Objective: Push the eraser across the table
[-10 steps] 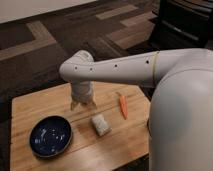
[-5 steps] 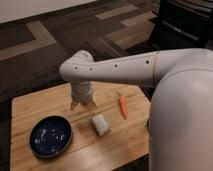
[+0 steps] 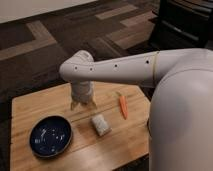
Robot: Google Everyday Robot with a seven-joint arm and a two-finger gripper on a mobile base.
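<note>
Camera view, near: blue bowl [image 3: 50, 136] and pale block [image 3: 100, 124] on the table [image 3: 30, 107].
Middle: carrot [image 3: 123, 107]; my gripper [image 3: 83, 105] high over the boards, jaws spread, gripping nothing.
Eraser: not in sight, perhaps hidden behind my gripper.
Risk: pushing blind, I could shove the pale block instead.

Floor [image 3: 45, 45] is laid w/ dark carpet, tan strips across. Dark furniture [image 3: 186, 22] is seen top right. Jaws are held over desk [image 3: 125, 147], back-centre.
</note>
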